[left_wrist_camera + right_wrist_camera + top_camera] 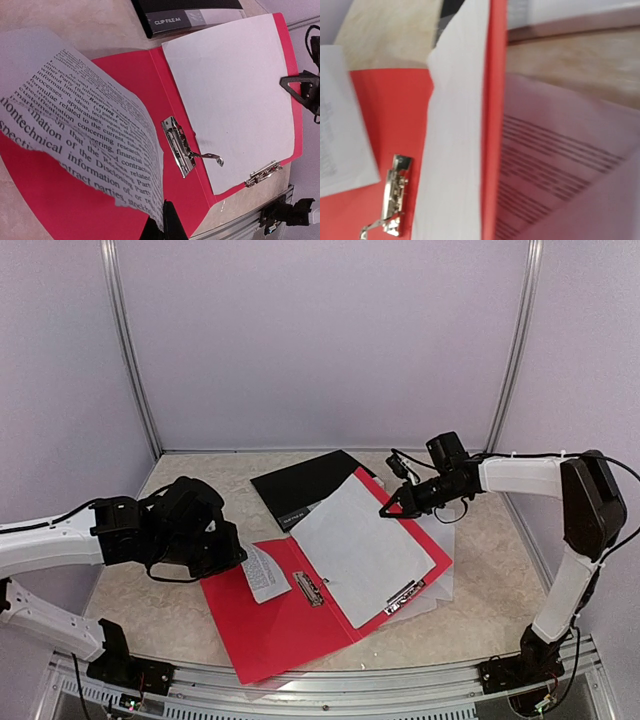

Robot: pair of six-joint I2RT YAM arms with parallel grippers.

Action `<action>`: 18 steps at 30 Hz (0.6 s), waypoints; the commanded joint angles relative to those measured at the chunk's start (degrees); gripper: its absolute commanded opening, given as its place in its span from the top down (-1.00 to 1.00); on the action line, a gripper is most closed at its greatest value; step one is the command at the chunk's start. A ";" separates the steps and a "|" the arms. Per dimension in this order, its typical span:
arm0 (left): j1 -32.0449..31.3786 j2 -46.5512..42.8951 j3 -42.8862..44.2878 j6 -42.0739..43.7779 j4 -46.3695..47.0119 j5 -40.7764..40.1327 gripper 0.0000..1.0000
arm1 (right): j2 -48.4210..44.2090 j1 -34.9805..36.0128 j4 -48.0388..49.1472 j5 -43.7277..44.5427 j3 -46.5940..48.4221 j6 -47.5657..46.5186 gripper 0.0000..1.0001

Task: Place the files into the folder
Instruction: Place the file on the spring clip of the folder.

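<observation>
Left tool (165, 225) pinches a printed sheet (85, 125) over the red folder (270, 630); right tool (392, 506) is closed at its far edge.

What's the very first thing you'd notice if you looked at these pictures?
The bright red folder lying open in the middle of the table grabs the eye first, with a blank white sheet on its right half. Next comes the small printed page, which the left gripper pinches by one edge over the folder's left half.
</observation>
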 commanded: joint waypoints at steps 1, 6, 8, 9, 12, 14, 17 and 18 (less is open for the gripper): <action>0.52 -1.87 2.44 8.55 9.71 6.68 1.00 | -2.69 -2.37 -1.76 2.69 -2.31 -1.17 1.00; 0.63 -1.67 3.09 9.01 14.43 14.43 1.00 | -3.30 -2.53 -2.54 3.61 -2.88 -1.53 1.00; 0.55 -1.21 2.48 6.61 12.57 14.65 1.00 | -3.33 -2.58 -3.17 4.44 -2.68 -1.79 1.00; 0.55 -1.25 1.87 5.21 11.24 14.44 1.00 | -3.34 -2.59 -3.45 4.81 -2.62 -2.05 1.00; 0.59 -1.65 -0.62 1.57 8.48 15.02 1.00 | -3.59 -2.61 -3.35 5.43 -2.85 -1.77 1.00; 0.55 -1.96 -2.56 0.04 7.95 16.10 1.00 | -3.66 -2.61 -3.27 5.92 -3.02 -1.55 1.00; 0.62 -2.64 -5.11 -1.38 7.34 17.20 1.00 | -3.68 -2.58 -3.16 6.99 -3.05 -1.42 1.00; 0.57 -2.82 -5.69 -1.55 7.30 17.43 1.00 | -3.69 -2.57 -3.00 7.07 -3.07 -1.34 1.00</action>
